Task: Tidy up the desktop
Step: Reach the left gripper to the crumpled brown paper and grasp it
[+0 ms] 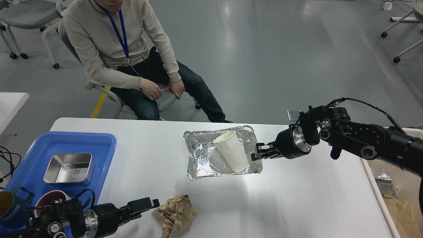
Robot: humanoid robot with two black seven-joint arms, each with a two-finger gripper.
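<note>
The desktop [297,198] fills the lower half of the head view, white, with rounded far corners.

Right gripper [258,152]: fingers pinched onto the right rim of a foil tray [201,162]. The tray is tilted, and its shadow falls on the desktop below it. A white paper cup [231,150] lies on its side inside the tray, mouth toward the far edge.

Left gripper [150,203]: low over the near left part of the desktop, just beside a crumpled brown paper wad [176,213], apparently not touching it. The fingers are seen from the side, one in front of the other; cannot tell how far apart they stand, and nothing is seen held.

A blue tray [82,140] sits at the left edge of the desktop. It holds a metal box [67,168], a pink mug [43,200] and a dark blue mug [13,211].

A beige bin [373,180] stands past the right edge, with foil and brown paper inside.

A seated person [112,49] is beyond the far edge, hands on knees.
</note>
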